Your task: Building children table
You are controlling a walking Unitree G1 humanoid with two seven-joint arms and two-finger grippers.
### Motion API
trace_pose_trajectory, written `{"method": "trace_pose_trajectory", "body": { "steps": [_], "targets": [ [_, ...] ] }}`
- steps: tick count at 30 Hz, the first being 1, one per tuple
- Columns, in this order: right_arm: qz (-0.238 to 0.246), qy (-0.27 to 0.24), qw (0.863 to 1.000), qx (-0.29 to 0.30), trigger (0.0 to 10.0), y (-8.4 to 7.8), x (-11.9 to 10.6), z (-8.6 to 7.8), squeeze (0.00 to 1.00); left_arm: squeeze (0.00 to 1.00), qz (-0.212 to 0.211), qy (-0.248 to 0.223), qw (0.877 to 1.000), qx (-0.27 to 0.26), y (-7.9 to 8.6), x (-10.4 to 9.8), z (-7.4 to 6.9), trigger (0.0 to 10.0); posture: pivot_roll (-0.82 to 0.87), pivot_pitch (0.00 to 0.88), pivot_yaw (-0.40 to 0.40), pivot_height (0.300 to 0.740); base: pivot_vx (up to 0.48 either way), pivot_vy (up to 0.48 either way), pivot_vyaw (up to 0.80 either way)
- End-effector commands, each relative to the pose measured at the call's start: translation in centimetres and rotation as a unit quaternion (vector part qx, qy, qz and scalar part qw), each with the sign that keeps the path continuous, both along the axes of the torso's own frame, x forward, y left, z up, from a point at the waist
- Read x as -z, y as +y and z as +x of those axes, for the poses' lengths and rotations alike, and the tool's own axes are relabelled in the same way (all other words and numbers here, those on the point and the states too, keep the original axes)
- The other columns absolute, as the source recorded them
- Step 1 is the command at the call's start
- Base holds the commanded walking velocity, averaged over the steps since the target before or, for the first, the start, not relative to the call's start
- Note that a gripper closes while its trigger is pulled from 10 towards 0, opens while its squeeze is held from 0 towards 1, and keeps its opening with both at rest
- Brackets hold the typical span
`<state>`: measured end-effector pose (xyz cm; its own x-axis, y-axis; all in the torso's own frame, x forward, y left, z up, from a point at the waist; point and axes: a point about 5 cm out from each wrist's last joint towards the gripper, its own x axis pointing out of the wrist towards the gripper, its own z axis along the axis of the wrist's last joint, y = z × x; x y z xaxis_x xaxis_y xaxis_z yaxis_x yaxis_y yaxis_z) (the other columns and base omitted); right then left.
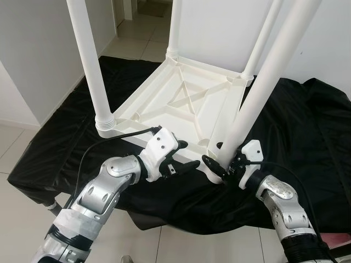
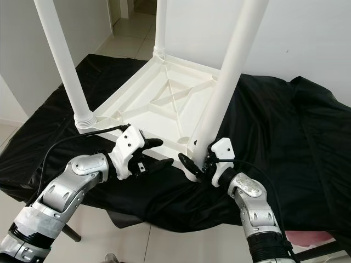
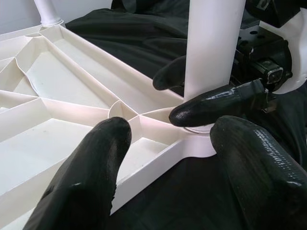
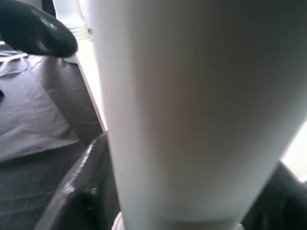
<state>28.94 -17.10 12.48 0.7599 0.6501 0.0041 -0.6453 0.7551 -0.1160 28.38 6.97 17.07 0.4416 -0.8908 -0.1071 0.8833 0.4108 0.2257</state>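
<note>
Three legs stand on the upturned tabletop (image 1: 181,101); right gripper (image 1: 218,166), jaws clamped round the fourth leg (image 1: 258,96), seats it; left gripper (image 1: 184,156) open beside.

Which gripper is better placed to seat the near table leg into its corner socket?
Right. The right gripper already clasps the near leg just above its corner socket. The left gripper is open beside the tabletop's near edge, holding nothing.
</note>
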Motion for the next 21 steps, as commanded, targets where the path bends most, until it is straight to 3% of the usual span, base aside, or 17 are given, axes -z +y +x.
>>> {"method": "trace_pose_trajectory", "body": {
  "steps": [1,9,10,11,13,21],
  "targets": [
    [-0.009,0.003,1.000,-0.014,0.0,0.19,0.11,0.13,0.00,0.00,0.003,0.004,1.000,0.013,-0.03,-0.04,-0.15,10.0,-0.04,0.045,-0.052,0.740,0.000,0.000,0.00],
    [-0.009,0.004,1.000,-0.019,0.0,0.11,0.32,0.09,0.00,0.00,0.002,0.004,1.000,0.012,-0.01,-0.04,-0.19,10.0,-0.04,0.047,-0.052,0.740,0.000,0.000,0.00],
    [-0.006,0.004,1.000,-0.019,0.7,0.08,0.37,0.08,0.00,0.00,0.003,0.004,1.000,0.012,0.00,-0.05,-0.16,10.0,-0.04,0.047,-0.051,0.740,0.000,0.000,0.00],
    [-0.006,0.004,1.000,-0.019,0.7,0.08,0.37,0.08,0.00,0.00,0.003,0.004,1.000,0.012,0.00,-0.05,-0.16,10.0,-0.04,0.047,-0.051,0.740,0.000,0.000,0.00],
    [-0.002,-0.001,1.000,-0.009,10.0,0.02,0.27,0.03,0.00,0.00,0.003,0.003,1.000,0.012,0.02,-0.08,-0.10,10.0,-0.04,0.048,-0.052,0.740,0.000,0.000,0.00],
    [0.022,-0.015,0.999,0.038,10.0,-0.11,-0.07,-0.71,0.00,0.00,0.001,0.003,1.000,0.014,-0.19,-0.01,-0.10,10.0,-0.06,0.049,-0.058,0.740,0.000,0.000,0.00]
  ]
}}
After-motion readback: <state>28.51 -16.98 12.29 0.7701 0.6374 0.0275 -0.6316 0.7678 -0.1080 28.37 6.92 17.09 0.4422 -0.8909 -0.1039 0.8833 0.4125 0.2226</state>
